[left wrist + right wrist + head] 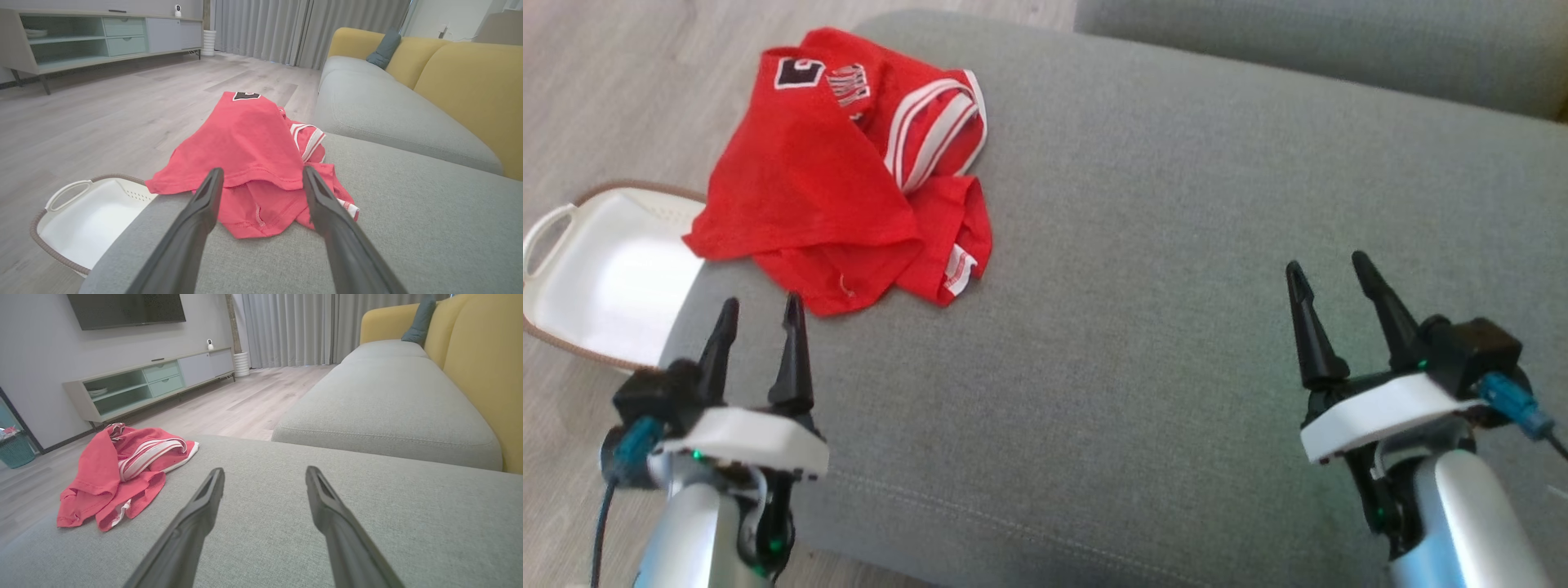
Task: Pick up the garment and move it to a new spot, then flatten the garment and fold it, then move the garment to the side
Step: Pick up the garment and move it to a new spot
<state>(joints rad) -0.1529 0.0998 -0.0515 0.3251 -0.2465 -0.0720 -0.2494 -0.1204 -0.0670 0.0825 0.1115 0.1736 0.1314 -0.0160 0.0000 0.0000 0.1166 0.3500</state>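
Observation:
A red garment (841,171) with white-striped trim and a black patch lies crumpled at the far left corner of the grey sofa cushion (1176,286). Its left edge hangs over the cushion's side. My left gripper (760,306) is open just in front of it, a short gap away, nothing between its fingers. In the left wrist view the garment (249,159) lies straight ahead beyond the gripper (261,173). My right gripper (1330,268) is open over bare cushion far to the right. The right wrist view puts the garment (122,469) at the left, well away from the gripper (264,470).
A white basket (605,278) with a brown rim stands on the wood floor beside the cushion's left side, partly under the garment's edge. A second grey cushion (1339,41) lies beyond. Yellow sofa backs (470,81) rise at the right, and a TV cabinet (155,381) stands across the room.

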